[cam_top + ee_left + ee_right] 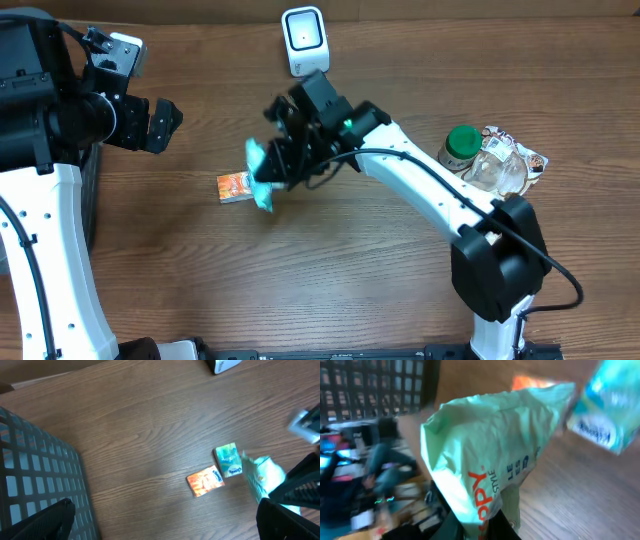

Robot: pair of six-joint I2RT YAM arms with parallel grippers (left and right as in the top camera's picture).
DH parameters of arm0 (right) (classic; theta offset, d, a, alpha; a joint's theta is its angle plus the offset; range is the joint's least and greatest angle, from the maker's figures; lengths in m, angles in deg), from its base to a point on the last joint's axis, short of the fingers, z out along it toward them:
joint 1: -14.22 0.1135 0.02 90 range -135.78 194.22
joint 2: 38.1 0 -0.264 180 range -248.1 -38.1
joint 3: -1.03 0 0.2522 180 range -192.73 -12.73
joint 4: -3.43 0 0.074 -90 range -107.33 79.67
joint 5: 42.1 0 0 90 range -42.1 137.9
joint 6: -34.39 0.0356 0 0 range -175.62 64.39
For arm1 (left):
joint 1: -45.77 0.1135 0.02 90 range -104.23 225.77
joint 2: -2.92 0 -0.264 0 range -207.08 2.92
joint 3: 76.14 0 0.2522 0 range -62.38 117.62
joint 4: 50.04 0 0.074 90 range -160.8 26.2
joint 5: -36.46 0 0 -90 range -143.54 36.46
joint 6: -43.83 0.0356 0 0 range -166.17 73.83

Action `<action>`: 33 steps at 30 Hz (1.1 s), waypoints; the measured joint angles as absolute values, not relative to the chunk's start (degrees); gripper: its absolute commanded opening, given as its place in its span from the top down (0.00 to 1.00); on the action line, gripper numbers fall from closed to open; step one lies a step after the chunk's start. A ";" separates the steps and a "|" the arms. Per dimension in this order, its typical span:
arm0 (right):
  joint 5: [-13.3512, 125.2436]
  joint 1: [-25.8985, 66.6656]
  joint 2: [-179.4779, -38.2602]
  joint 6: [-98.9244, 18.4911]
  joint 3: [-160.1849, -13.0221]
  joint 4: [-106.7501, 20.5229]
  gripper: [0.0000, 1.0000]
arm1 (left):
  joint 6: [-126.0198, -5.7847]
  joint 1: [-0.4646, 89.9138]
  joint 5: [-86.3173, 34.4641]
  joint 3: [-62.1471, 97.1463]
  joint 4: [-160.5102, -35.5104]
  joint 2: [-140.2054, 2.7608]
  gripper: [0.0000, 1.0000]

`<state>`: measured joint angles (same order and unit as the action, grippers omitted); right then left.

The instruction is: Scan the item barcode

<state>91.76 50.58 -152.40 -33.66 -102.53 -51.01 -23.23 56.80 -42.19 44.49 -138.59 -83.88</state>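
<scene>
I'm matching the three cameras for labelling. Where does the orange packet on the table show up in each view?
Overhead: orange packet left of centre.
Left wrist: packet right of centre, lower half.
Right wrist: blurred orange patch at the top edge, right of centre.
Shared landmark: the pale green bag close beside it.

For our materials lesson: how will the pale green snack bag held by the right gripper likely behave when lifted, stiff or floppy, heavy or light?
The pale green snack bag is creased and crumpled, so probably thin, floppy film. It looks puffed in the right gripper, suggesting light contents. Pinched at one end only, it may swing.
</scene>
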 measured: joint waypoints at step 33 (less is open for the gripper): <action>71.24 45.90 -153.86 -32.17 -96.80 -67.84 0.62 | -23.23 56.80 -42.17 44.49 -138.61 -83.88 0.00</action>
